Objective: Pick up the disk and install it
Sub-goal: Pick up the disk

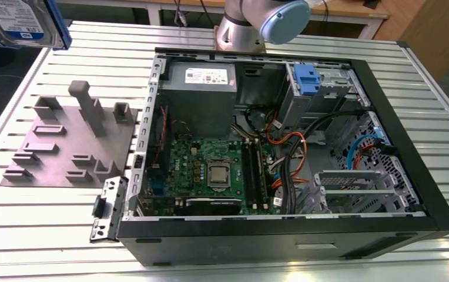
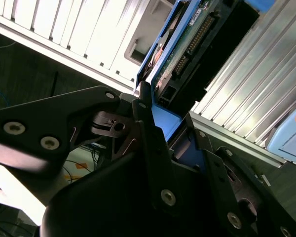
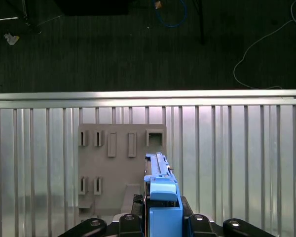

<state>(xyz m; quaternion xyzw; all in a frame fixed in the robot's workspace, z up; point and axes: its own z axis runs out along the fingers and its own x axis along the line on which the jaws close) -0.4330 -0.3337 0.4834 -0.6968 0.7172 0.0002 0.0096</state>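
Black hand (image 3: 163,219), mine, clenched on the disk (image 3: 160,177) by its blue bracket; disk held aloft on edge above grey fixture block (image 3: 121,163) on slatted desk (image 3: 237,163), well apart from open computer case (image 1: 287,235). Carrying step, I judge: keep grip square, disk untilted, clear of the case rim.

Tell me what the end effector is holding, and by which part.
The disk, held by the end effector at one end, on its blue bracket, clear of the table.
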